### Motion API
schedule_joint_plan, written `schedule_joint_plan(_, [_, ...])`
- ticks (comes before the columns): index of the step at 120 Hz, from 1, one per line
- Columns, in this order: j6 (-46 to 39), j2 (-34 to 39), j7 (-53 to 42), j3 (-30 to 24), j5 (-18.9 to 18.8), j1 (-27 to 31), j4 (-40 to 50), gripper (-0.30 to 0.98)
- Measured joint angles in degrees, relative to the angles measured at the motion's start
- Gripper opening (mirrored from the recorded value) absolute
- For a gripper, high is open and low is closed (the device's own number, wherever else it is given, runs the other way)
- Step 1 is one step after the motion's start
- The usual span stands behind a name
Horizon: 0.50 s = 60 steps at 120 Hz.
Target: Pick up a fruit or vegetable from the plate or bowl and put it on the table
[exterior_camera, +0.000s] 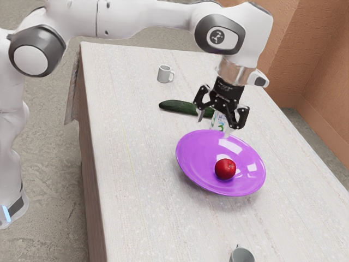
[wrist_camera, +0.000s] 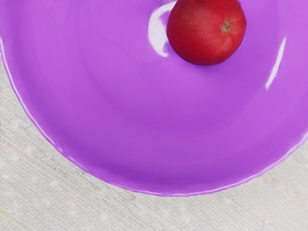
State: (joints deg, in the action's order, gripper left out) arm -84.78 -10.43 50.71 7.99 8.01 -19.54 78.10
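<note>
My gripper (exterior_camera: 216,122) is open above the far edge of the purple plate (exterior_camera: 199,159), with its fingers apart. A red apple (exterior_camera: 225,169) rests inside the plate, off its middle toward the exterior view's lower right and some way from the gripper. In the wrist view the apple (wrist_camera: 206,30) lies on the purple plate (wrist_camera: 144,144), stem mark showing, and nothing touches it but the plate. The pale table (exterior_camera: 142,191) surrounds the plate.
A dark green cucumber (exterior_camera: 177,107) lies beyond the plate, partly behind the gripper. Behind the fingers stands a whitish item with green print (exterior_camera: 220,121). One grey mug (exterior_camera: 164,73) is farther back, another (exterior_camera: 242,255) at the near edge.
</note>
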Motion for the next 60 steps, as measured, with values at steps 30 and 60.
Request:
schedule_joint_plan(30, [-6.3,-5.6,4.2,0.0,0.1,1.9,1.2,0.69])
schedule_joint_plan(60, [-11.1,-7.9,7.2,-0.2,0.9,1.4,2.0,0.69])
